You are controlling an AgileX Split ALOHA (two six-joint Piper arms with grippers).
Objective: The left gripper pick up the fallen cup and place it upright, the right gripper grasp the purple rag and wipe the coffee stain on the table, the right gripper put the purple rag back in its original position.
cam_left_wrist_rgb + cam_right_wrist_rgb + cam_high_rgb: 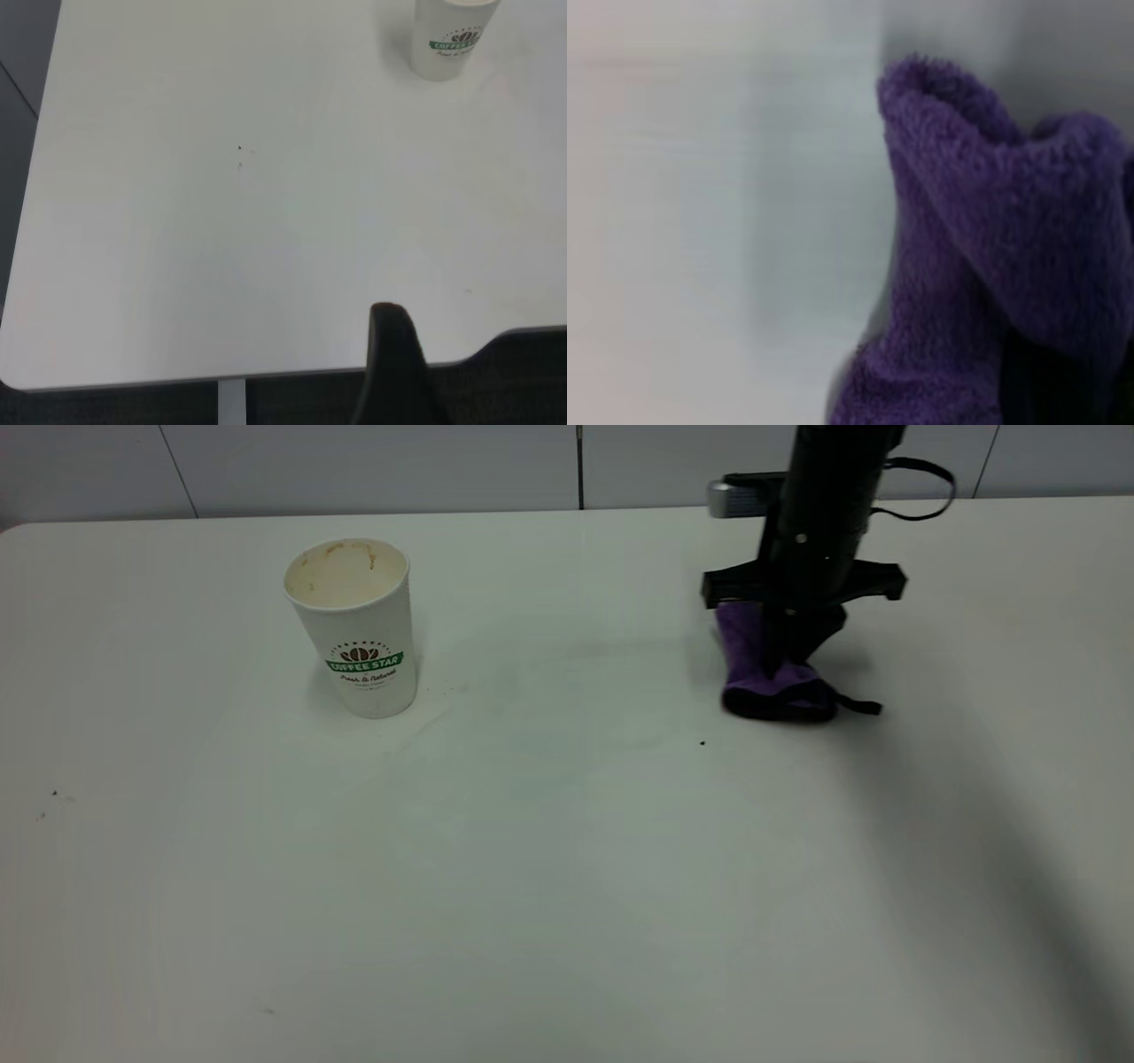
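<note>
The white paper cup (359,629) with the green banner logo stands upright at the back left of the white table (567,886); it also shows in the left wrist view (447,40). My right gripper (791,646) is at the back right, shut on the purple rag (764,673), which hangs from it with its lower end and black loop tab on the table. The rag fills much of the right half of the right wrist view (966,266). My left gripper (394,372) is parked by the table's near edge, far from the cup. No coffee stain shows on the table.
A tiny dark speck (702,742) lies in front of the rag, and a few faint specks (55,794) lie at the far left. The table's edge and rounded corner (27,376) show in the left wrist view.
</note>
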